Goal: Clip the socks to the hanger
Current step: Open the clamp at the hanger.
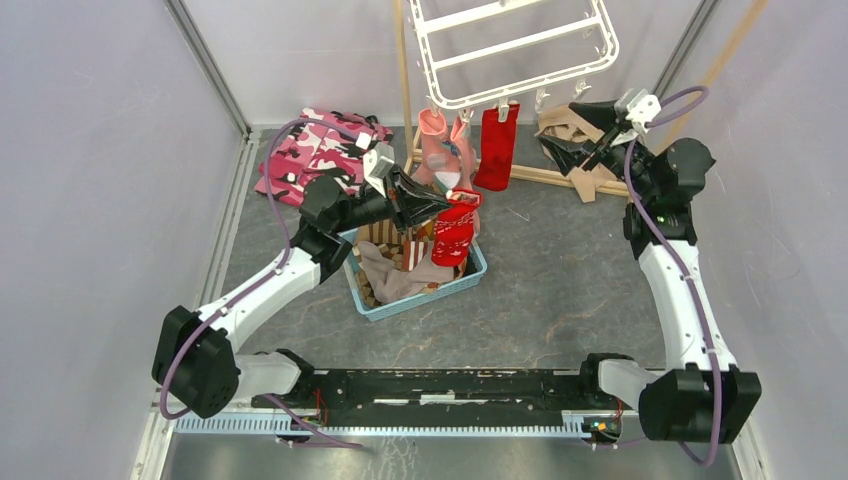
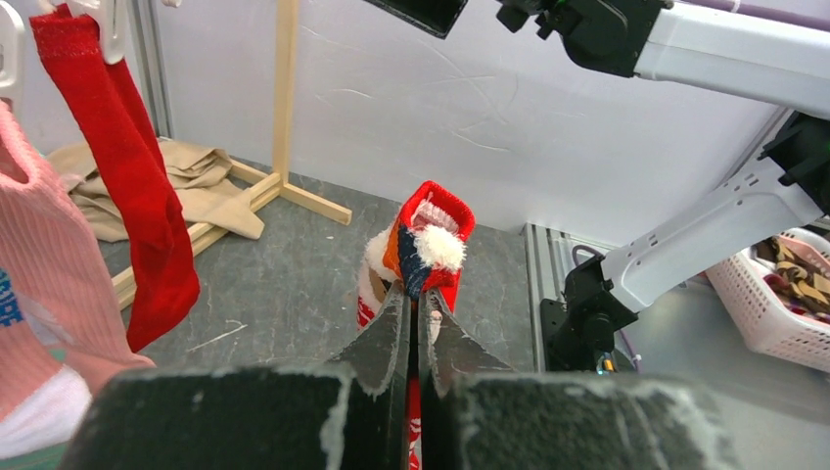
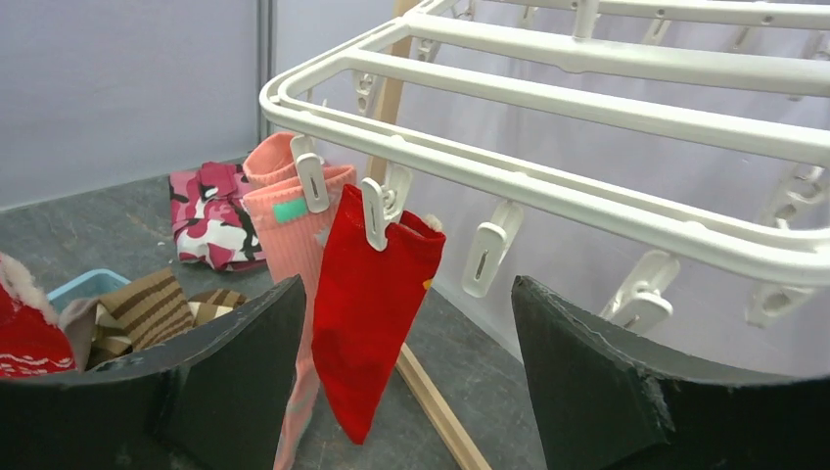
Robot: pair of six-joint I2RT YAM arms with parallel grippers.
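1. Socks are the job, and the left gripper (image 2: 416, 294) has one. Its fingers are pressed together on a red sock with white marks (image 2: 436, 211), just under the open top.
2. That sock hangs down from the fingers, over the blue basket (image 1: 420, 303). It looks soft and light. It will flop and bend anywhere it is not held.
3. I think the thick top edge is the best place to hold it, because that edge has to go into a clip.
4. The right gripper (image 3: 406, 289) is spread wide with nothing in it. It is up near the front rail of the white hanger (image 3: 548, 196).
5. Two pink socks (image 3: 294, 225) and a plain red sock (image 3: 377, 294) hang from clips on that rail. Just beside them is an empty clip (image 3: 486, 259), which looks like a good next spot.
6. More brown striped socks (image 3: 147, 308) lie in the basket.
7. The wooden pole (image 1: 404, 80) stands close to the pink socks and could get bumped. So could the hanging socks.
8. A camouflage cloth (image 1: 310, 150) and a tan cloth (image 2: 186, 181) lie on the grey table (image 1: 560, 260), off to the sides.
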